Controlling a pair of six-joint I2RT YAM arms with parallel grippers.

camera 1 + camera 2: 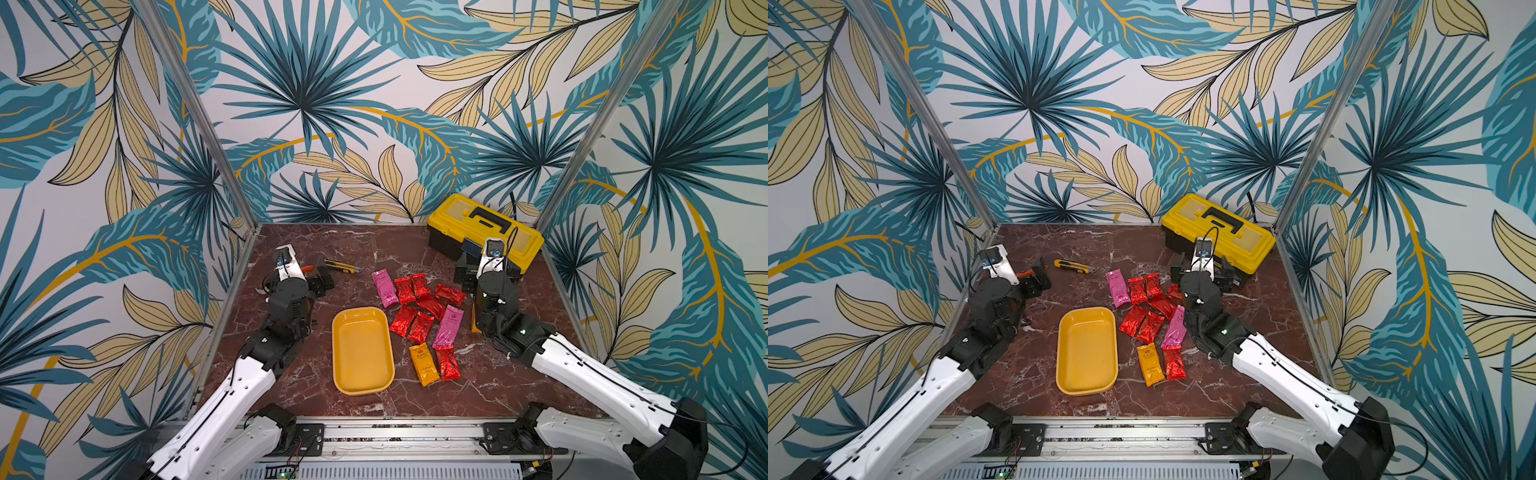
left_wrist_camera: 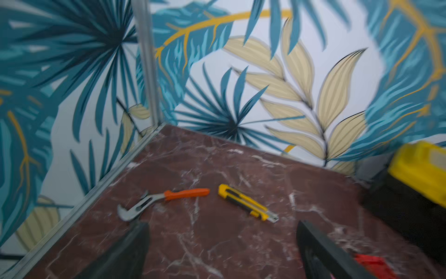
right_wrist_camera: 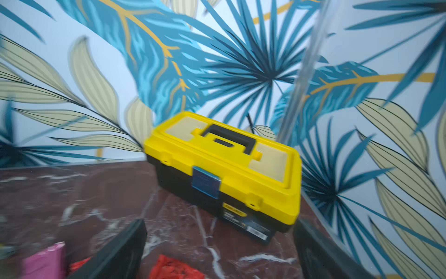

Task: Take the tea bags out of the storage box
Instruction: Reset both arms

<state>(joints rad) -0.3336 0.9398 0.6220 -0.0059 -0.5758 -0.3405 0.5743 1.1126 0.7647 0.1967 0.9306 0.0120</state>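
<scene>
The storage box (image 1: 362, 351) (image 1: 1087, 351), a shallow mustard-yellow tray, lies near the table's middle and its inside is bare. The tea bags lie on the marble to its right: several red ones (image 1: 415, 307), two pink ones (image 1: 384, 287) (image 1: 448, 327), and an orange one (image 1: 424, 365) beside a red one (image 1: 448, 363). My left gripper (image 1: 326, 276) (image 2: 223, 241) hovers open at the back left, empty. My right gripper (image 1: 488, 272) (image 3: 219, 241) is open and empty behind the sachets. A red sachet (image 3: 173, 268) lies just below it.
A yellow-lidded black toolbox (image 1: 484, 230) (image 3: 224, 169) stands in the back right corner, close to my right gripper. A yellow utility knife (image 1: 341, 267) (image 2: 246, 201) and orange-handled pliers (image 2: 164, 199) lie at the back left. Metal frame posts and patterned walls close in the table.
</scene>
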